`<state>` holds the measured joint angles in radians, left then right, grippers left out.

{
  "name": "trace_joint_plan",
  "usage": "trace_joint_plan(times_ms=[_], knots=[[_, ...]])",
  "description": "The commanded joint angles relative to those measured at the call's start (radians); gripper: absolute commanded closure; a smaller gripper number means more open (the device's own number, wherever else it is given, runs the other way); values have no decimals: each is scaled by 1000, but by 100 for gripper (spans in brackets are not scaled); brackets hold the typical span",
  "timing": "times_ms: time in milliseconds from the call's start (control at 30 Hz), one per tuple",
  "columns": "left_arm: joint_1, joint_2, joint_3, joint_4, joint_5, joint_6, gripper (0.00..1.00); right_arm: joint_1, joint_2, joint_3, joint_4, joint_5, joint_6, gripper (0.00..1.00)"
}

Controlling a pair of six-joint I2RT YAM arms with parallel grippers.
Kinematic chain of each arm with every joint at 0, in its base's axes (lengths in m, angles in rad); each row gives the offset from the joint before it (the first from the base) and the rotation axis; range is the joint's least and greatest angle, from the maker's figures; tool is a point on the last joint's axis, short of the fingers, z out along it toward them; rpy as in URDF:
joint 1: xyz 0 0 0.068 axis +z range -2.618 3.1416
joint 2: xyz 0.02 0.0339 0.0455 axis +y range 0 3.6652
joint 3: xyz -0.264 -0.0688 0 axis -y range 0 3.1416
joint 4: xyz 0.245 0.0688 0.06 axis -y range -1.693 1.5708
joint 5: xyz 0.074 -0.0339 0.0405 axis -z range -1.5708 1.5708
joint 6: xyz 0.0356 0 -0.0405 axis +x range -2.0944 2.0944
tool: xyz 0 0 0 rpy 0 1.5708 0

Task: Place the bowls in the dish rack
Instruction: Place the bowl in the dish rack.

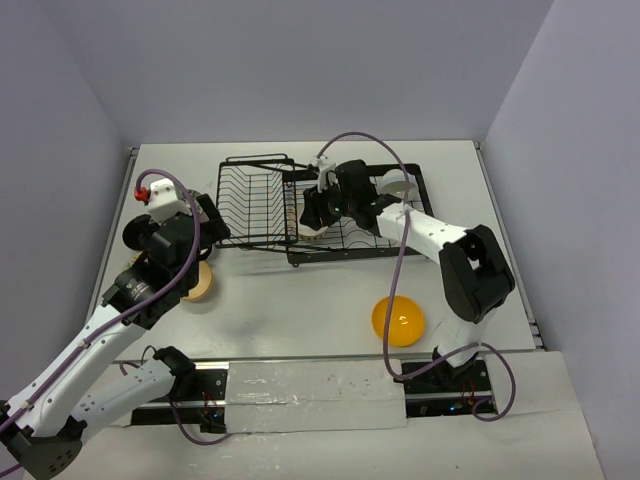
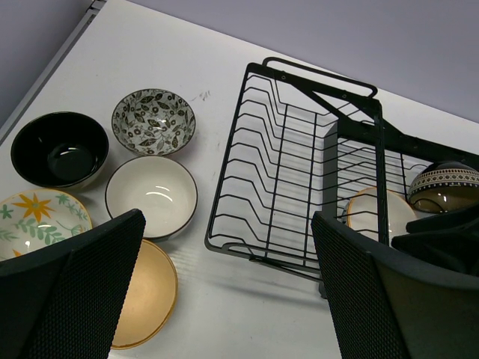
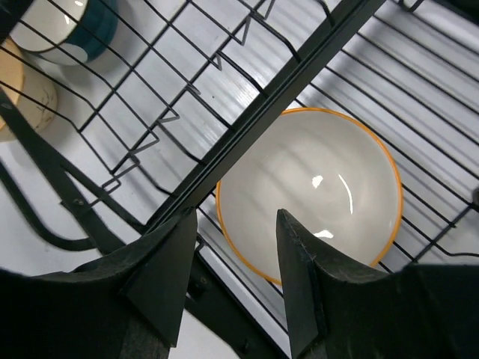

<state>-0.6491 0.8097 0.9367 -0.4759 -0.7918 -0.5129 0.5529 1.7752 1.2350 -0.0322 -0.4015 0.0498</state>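
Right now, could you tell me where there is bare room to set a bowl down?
The rack's slotted tray section is bare. The table is free in front, between the tan bowl and the orange bowl. Crowded: the bowl cluster left of it, and the basket section under the right pincer.

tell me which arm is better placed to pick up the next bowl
Left, likely. The left gripper, open, hovers near the white bowl and others loose beside the dish rack; the right gripper is over the rack, above an orange-rimmed bowl already inside.
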Motion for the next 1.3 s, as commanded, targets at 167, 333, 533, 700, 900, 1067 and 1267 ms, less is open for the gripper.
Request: trace_joint_plan(times_ms=[167, 333, 533, 700, 900, 1067, 1267], knots=[[6, -4, 7, 31, 16, 13, 2, -10, -145, -57, -14, 82, -7, 52], [6, -7, 7, 31, 19, 13, 2, -8, -194, -143, -3, 112, 15, 75], [6, -12, 7, 30, 17, 13, 2, -10, -195, -189, 21, 106, 31, 85], [6, -12, 7, 28, 16, 11, 2, -11, -174, -200, 26, 87, 44, 88], [6, -17, 7, 28, 16, 13, 2, -10, -134, -200, 26, 63, 53, 89], [6, -20, 7, 28, 12, 13, 2, -10, -99, -190, 50, 44, 58, 90], [6, -20, 8, 28, 14, 13, 2, -10, -63, -186, 66, 29, 64, 90]])
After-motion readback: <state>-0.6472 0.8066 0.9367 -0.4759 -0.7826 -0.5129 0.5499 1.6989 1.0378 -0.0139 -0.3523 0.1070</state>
